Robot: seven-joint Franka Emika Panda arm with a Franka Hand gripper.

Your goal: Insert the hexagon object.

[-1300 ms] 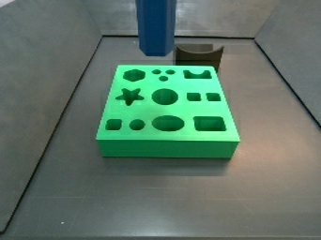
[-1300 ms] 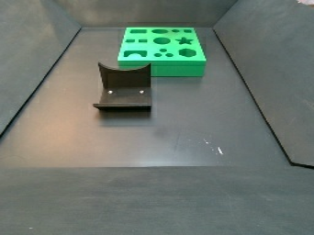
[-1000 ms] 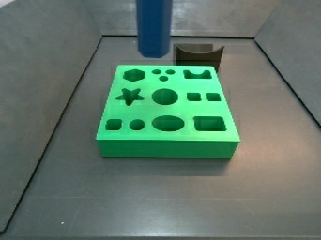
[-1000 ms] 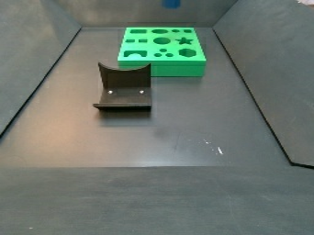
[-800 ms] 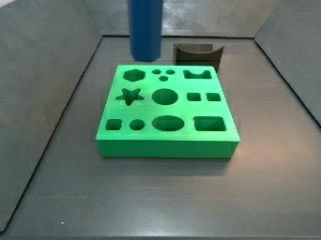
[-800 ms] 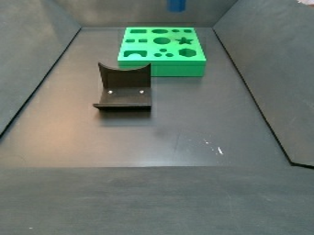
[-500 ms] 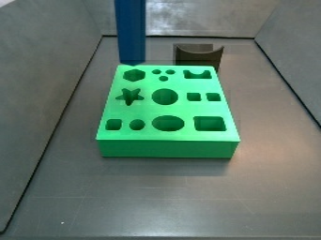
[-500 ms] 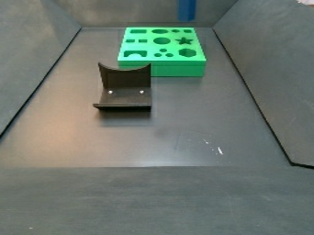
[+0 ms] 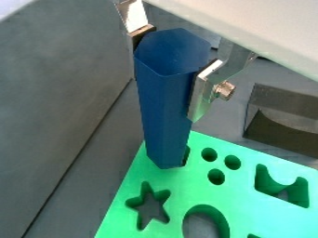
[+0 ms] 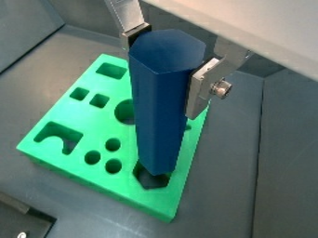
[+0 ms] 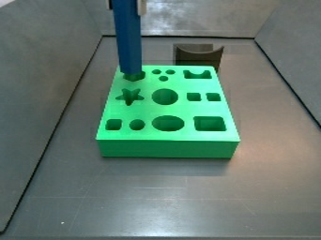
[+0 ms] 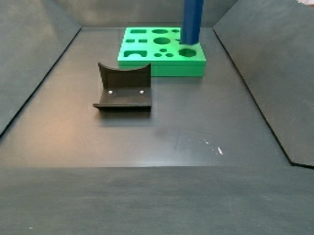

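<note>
The hexagon object (image 11: 126, 37) is a long blue faceted bar, held upright. Its lower end is just above the hexagonal hole at a corner of the green block (image 11: 167, 127), as both wrist views show (image 9: 165, 102) (image 10: 162, 102). It also shows in a side view (image 12: 193, 20). My gripper (image 9: 169, 56) is shut on the bar's upper part, one silver finger (image 10: 203, 85) on each side. The gripper body is out of view in both side views. The green block (image 12: 162, 50) has several shaped holes.
The dark fixture (image 12: 121, 89) stands on the grey floor in front of the green block in a side view, and behind the block in a side view (image 11: 198, 53). Grey walls ring the floor.
The blue bar has moved sideways over the block's corner and come down, so its lower end is now just above the hexagonal hole.
</note>
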